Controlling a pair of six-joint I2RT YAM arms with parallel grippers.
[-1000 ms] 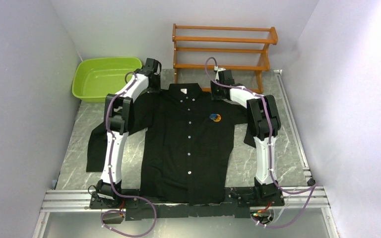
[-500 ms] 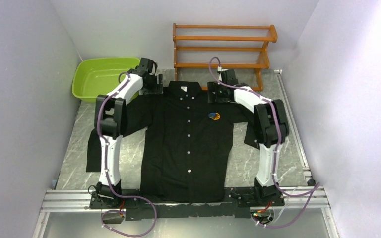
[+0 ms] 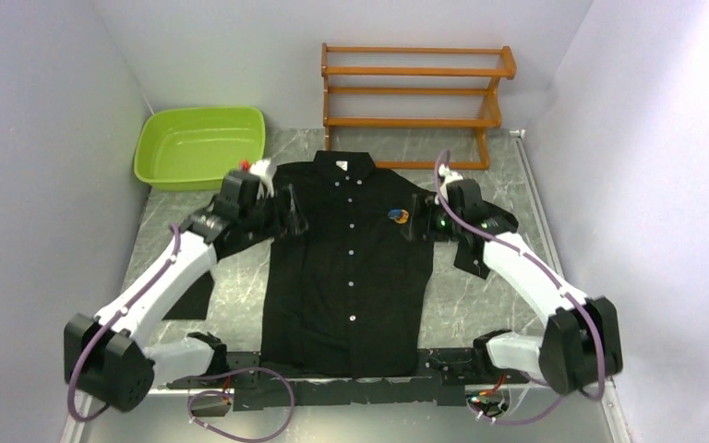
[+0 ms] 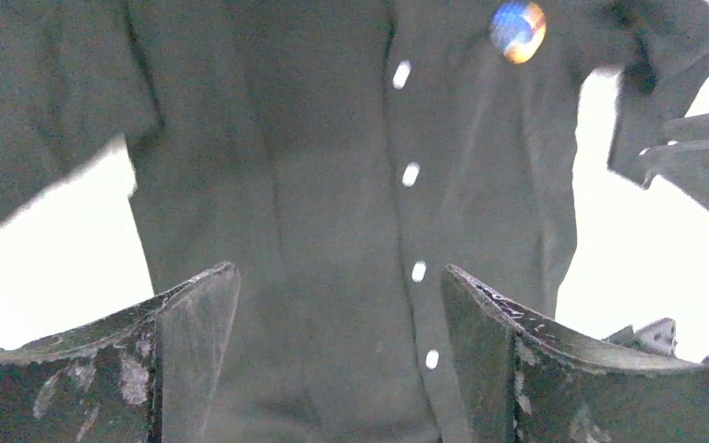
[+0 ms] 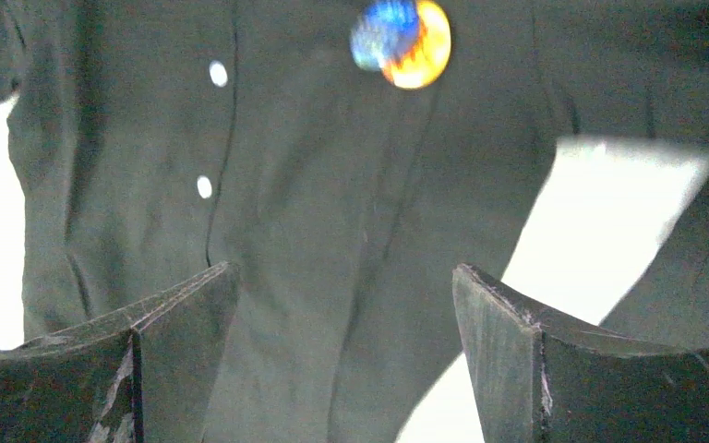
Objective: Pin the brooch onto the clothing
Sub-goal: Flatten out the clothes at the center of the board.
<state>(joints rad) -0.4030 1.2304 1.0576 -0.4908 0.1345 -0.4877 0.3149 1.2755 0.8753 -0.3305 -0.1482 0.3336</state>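
both arms have drawn back from the collar end and dropped their elbows low and outward, so the left hand (image 3: 288, 210) now hangs over the clothing (image 3: 351, 286) beside the button line, and the right hand (image 3: 422, 214) sits just beside the brooch (image 3: 400, 217). each hand's fingers are spread wide, holding nothing. the brooch, orange with a blue part, rests on the chest of the clothing, which lies flat and front-up on the tabletop (image 3: 480, 295).

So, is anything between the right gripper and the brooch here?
Nothing visible. The brooch lies on the chest of the shirt, and only bare black fabric shows between it and the open right gripper.
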